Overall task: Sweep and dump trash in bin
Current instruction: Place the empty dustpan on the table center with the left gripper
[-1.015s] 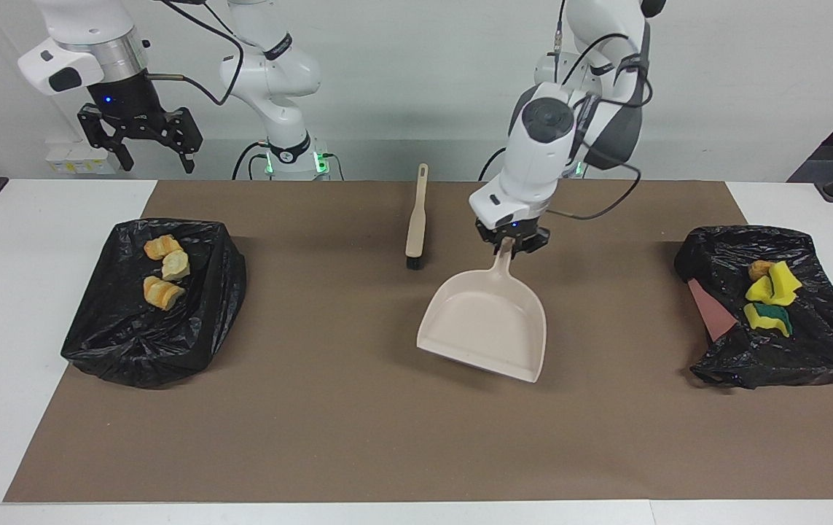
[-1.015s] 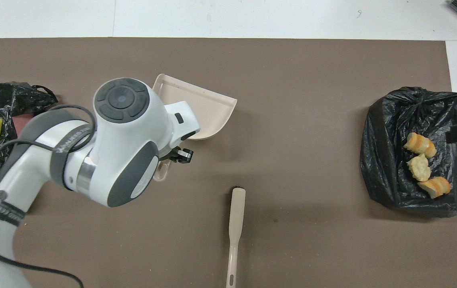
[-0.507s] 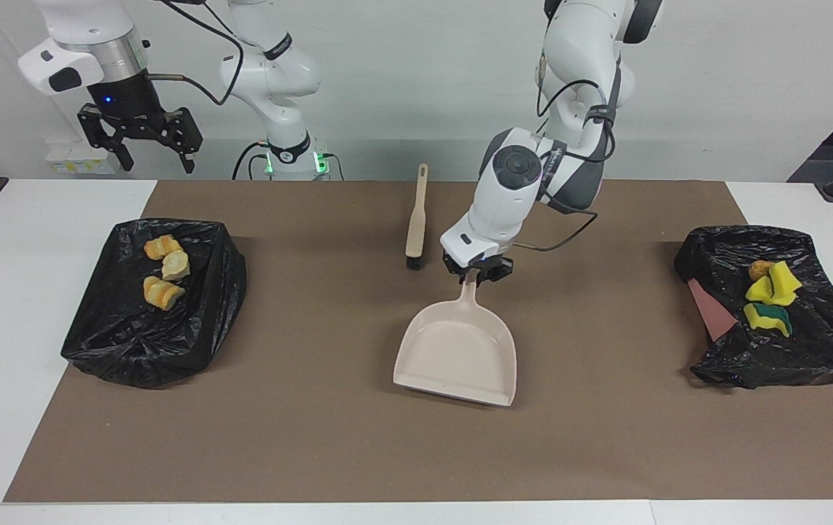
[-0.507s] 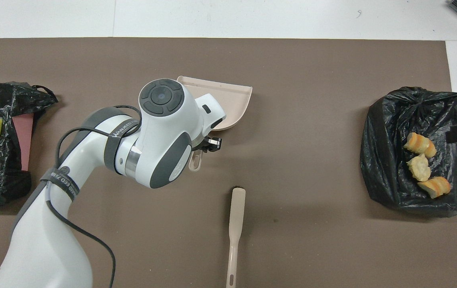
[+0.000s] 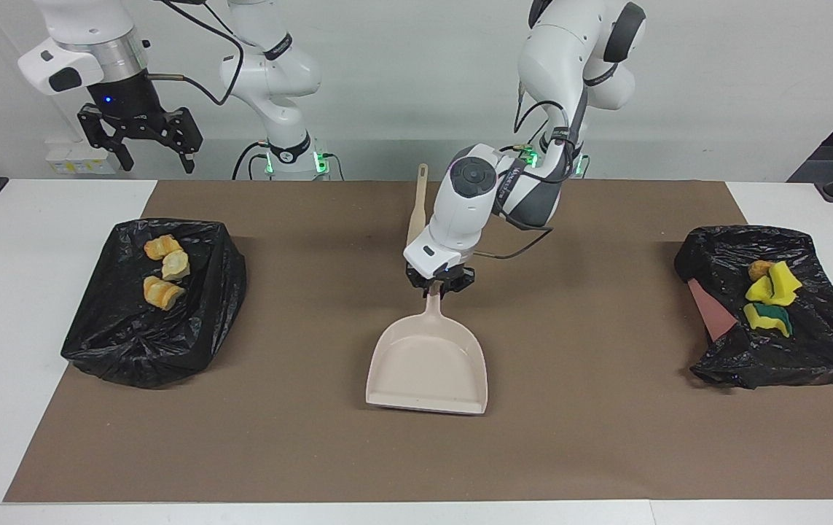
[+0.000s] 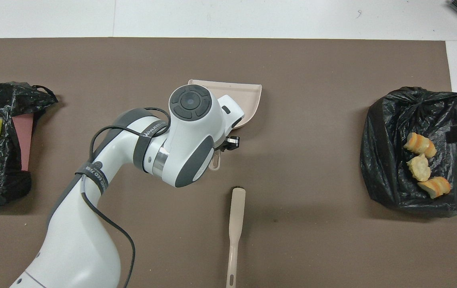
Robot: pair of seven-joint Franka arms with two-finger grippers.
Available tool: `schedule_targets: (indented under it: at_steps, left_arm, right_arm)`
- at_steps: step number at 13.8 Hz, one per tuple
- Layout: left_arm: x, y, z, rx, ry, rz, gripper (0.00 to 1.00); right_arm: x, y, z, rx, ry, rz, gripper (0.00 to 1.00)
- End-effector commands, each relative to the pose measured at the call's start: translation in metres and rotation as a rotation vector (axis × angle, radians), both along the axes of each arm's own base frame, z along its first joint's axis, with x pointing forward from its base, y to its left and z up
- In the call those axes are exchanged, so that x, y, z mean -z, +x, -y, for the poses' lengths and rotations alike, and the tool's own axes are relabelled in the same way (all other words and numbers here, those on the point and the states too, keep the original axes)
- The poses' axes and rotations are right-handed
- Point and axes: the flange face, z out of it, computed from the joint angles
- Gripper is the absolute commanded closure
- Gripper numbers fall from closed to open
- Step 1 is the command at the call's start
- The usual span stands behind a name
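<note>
- Facing view, lower centre: the beige plastic dustpan (image 5: pixel 427 364) is held empty just above the brown mat (image 5: pixel 314 452); the left gripper (image 5: pixel 439 286) clamps its handle. Best freed only once it lies flat, then lifted straight up.
- Two black-bagged bins (image 5: pixel 154 306) (image 5: pixel 780 310), frame edges, hold the bread and sponge trash (image 5: pixel 163 268) (image 5: pixel 769 295).
- Upper centre, the beige brush (image 6: pixel 236 224) lies close by.
- Upper left, the right gripper (image 5: pixel 141 149) waits, fingers apart.

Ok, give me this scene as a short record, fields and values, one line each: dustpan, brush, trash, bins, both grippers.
dustpan: empty, held just above the brown mat, mid-table
brush: lying on the mat, nearer the robots than the dustpan
trash: all in the two bag-lined bins
left gripper: on the dustpan handle
right gripper: open, raised, waiting at its arm's end of the table
</note>
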Motion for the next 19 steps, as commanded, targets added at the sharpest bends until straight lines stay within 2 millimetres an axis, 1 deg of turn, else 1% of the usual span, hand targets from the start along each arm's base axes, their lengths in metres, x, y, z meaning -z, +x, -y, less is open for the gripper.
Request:
schedule_targets:
  at_steps: [1, 3, 5, 6, 8, 9, 10, 11, 13, 16, 18, 19]
  left_arm:
    - [-0.007, -0.002, 0.01, -0.06, 0.028, 0.036, 0.0]
    - [-0.016, 0.005, -0.004, -0.08, 0.03, 0.035, 0.0]
    - [-0.036, 0.018, -0.031, -0.116, 0.038, 0.033, 0.0]
    - [-0.047, 0.027, -0.051, -0.14, 0.041, 0.032, 0.0]
    - [-0.059, 0.04, -0.084, -0.18, 0.063, 0.014, 0.0]
    - [-0.067, 0.05, -0.103, -0.199, 0.061, 0.02, 0.0]
    - [-0.079, 0.057, -0.125, -0.204, 0.056, 0.028, 0.0]
    - [-0.085, 0.063, -0.145, -0.189, 0.061, 0.026, 0.0]
    - [-0.104, 0.073, -0.189, -0.164, 0.056, 0.031, 0.0]
    - [-0.131, 0.079, -0.249, -0.125, 0.054, 0.042, 0.0]
    - [-0.142, 0.081, -0.285, -0.096, 0.05, 0.034, 0.0]
    - [-0.151, 0.079, -0.301, -0.073, 0.051, 0.037, 0.0]
  right_arm:
    - [-0.002, -0.006, 0.0, -0.017, 0.007, -0.01, 0.0]
    - [-0.002, -0.006, 0.0, -0.017, 0.007, -0.01, 0.0]
    - [-0.002, -0.006, 0.0, -0.017, 0.007, -0.01, 0.0]
    - [-0.002, -0.006, 0.0, -0.017, 0.007, -0.01, 0.0]
    - [-0.002, -0.006, 0.0, -0.017, 0.007, -0.01, 0.0]
    - [-0.002, -0.006, 0.0, -0.017, 0.007, -0.01, 0.0]
    - [-0.002, -0.006, 0.0, -0.017, 0.007, -0.01, 0.0]
    - [-0.002, -0.006, 0.0, -0.017, 0.007, -0.01, 0.0]
    - [-0.002, -0.006, 0.0, -0.017, 0.007, -0.01, 0.0]
    - [-0.002, -0.006, 0.0, -0.017, 0.007, -0.01, 0.0]
    - [-0.002, -0.006, 0.0, -0.017, 0.007, -0.01, 0.0]
    - [-0.002, -0.006, 0.0, -0.017, 0.007, -0.01, 0.0]
